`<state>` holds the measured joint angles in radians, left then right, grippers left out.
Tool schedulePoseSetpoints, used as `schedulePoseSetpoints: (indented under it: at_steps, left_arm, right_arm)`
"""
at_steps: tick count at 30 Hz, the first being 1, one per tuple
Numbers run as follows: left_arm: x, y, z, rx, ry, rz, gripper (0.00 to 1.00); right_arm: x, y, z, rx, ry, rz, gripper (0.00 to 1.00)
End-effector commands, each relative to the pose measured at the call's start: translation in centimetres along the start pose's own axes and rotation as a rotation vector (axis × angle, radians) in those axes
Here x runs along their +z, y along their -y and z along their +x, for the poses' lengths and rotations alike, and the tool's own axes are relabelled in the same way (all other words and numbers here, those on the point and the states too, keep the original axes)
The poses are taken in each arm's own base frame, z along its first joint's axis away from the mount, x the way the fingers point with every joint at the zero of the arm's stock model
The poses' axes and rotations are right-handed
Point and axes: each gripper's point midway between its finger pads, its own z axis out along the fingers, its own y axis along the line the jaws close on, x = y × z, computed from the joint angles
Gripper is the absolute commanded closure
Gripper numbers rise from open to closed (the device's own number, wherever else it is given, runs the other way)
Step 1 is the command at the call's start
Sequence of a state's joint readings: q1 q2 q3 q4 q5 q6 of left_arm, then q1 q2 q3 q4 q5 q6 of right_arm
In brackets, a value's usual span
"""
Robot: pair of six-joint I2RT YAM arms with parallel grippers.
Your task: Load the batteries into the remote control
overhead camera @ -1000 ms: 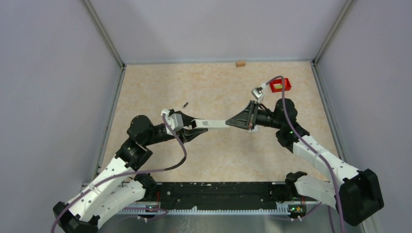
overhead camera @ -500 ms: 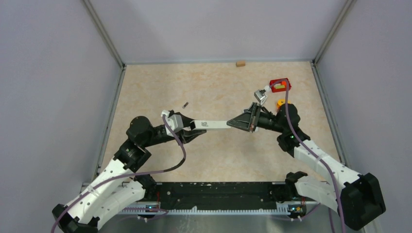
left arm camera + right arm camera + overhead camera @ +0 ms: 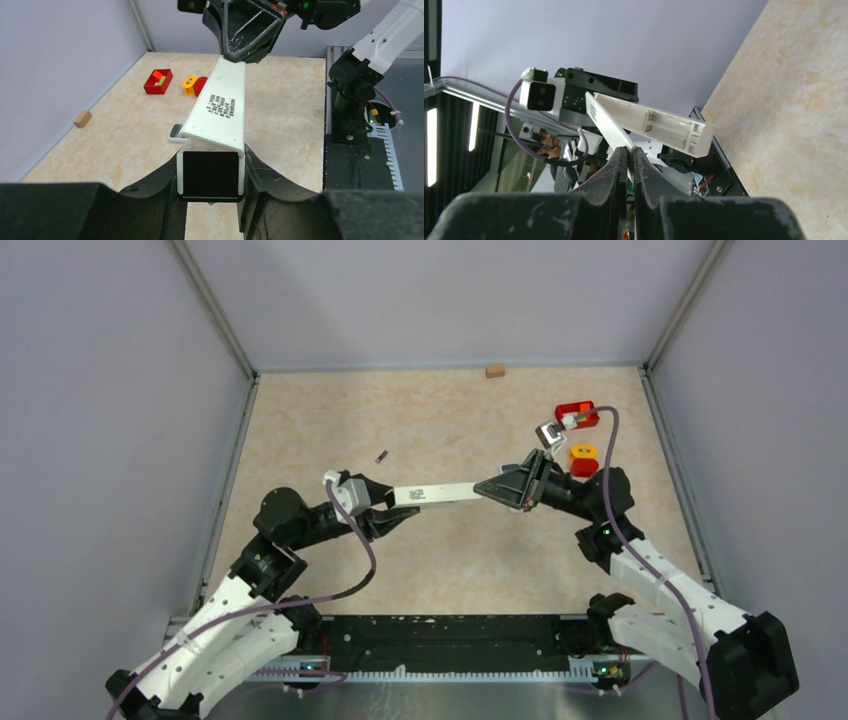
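We have the left tool point(image 3: 392, 506) closed on one end of a long white plastic bar point(image 3: 440, 493) with a small printed label, its fingers pressed against both sides. The right tool point(image 3: 629, 150) has its fingers drawn almost together on a thin white edge at the other end. The bar therefore spans the gap between the arms above the beige stone-patterned desk point(image 3: 450, 570) instead of resting on it. We judge that this shared hold lets one arm steady the part while the other works on it. In the right wrist view, what we take for the white oblong plastic remote control point(image 3: 664, 131) splays away from the pinched edge with two bays open. We cannot tell how it joins the bar. One tiny dark cylindrical battery point(image 3: 381, 455) lies on the desk just beyond the left tool, not yet picked up.
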<state>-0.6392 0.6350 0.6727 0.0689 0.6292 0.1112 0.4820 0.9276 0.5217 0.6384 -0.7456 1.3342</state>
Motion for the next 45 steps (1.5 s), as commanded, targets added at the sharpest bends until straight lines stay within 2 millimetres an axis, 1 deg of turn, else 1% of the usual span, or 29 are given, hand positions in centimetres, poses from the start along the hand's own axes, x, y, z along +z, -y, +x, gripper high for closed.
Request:
schedulePoseSetpoints:
  at_steps: [1,7,11,13,14,16,18,20,21,24,27,29,33,36,38,39,40,41,42,43,45]
  left_arm:
    - [-0.3,-1.0,-0.2,0.000,0.032,-0.078,1.00]
    - [-1.3,-0.8,2.0,-0.040,0.004,-0.117,1.00]
    - [-1.7,-0.6,3.2,-0.058,-0.022,-0.129,1.00]
    - [-1.7,-0.5,3.5,-0.063,-0.029,-0.124,1.00]
    - [-1.6,-0.4,3.7,-0.065,-0.031,-0.121,1.00]
    - [-1.6,-0.3,3.7,-0.065,-0.033,-0.110,1.00]
    - [-1.5,0.0,3.6,-0.062,-0.032,-0.089,1.00]
    - [-1.3,0.6,3.4,-0.052,-0.034,-0.047,1.00]
    - [-1.1,0.8,3.4,-0.050,-0.038,-0.028,1.00]
    - [-0.8,1.6,3.4,-0.036,-0.054,0.040,1.00]
    - [-0.6,2.3,3.2,-0.009,-0.066,0.107,1.00]
    - [-0.6,2.8,3.5,-0.004,-0.085,0.148,1.00]
    - [-0.4,3.5,3.4,0.014,-0.084,0.210,1.00]
    - [-0.2,3.5,3.4,0.016,-0.087,0.221,1.00]
    - [-0.1,3.4,3.4,0.016,-0.089,0.222,1.00]
    - [0.0,3.4,3.4,0.017,-0.089,0.223,1.00]
    - [0.0,3.4,3.4,0.016,-0.088,0.223,1.00]
    - [0.0,3.4,3.4,0.017,-0.088,0.224,1.00]
    - [0.1,3.3,3.3,0.017,-0.086,0.224,1.00]
    - [0.1,3.3,3.3,0.018,-0.085,0.224,1.00]
    - [0.1,3.2,3.2,0.021,-0.082,0.221,1.00]
  right_arm:
    - [-0.8,-1.7,-0.7,-0.050,0.067,-0.065,1.00]
    - [-1.4,-1.4,-2.2,-0.044,0.192,-0.050,1.00]
    - [-1.1,-1.7,-3.4,-0.060,0.240,-0.043,1.00]
    - [-0.9,-0.9,-3.9,-0.066,0.260,-0.005,1.00]
    - [-0.9,0.1,-4.2,-0.065,0.271,0.045,1.00]
    - [-1.0,3.2,-4.8,-0.059,0.298,0.181,1.00]
    - [-1.7,6.8,-5.4,-0.059,0.343,0.334,1.00]
    - [-2.4,9.8,-5.5,-0.070,0.355,0.448,1.00]
    - [-2.6,11.4,-5.3,-0.067,0.350,0.496,1.00]
    - [-2.8,14.7,-4.6,-0.064,0.311,0.583,1.00]
    - [-3.1,18.0,-3.3,-0.044,0.259,0.655,1.00]
    - [-3.2,20.0,-2.1,-0.035,0.210,0.698,1.00]
    - [-3.6,23.9,0.3,-0.026,0.086,0.808,1.00]
    - [-4.0,25.4,1.6,-0.012,0.019,0.839,1.00]
    - [-4.3,25.8,2.1,-0.009,-0.006,0.854,1.00]
    - [-4.4,25.7,2.1,-0.016,-0.014,0.855,0.94]
    - [-4.5,25.5,2.1,-0.024,-0.017,0.858,0.80]
    - [-4.6,25.1,2.0,-0.036,-0.021,0.862,0.62]
    - [-4.7,24.7,1.8,-0.048,-0.024,0.869,0.51]
    - [-4.8,24.1,1.5,-0.063,-0.029,0.876,0.42]
    - [-4.5,22.3,0.5,-0.115,-0.032,0.865,0.32]
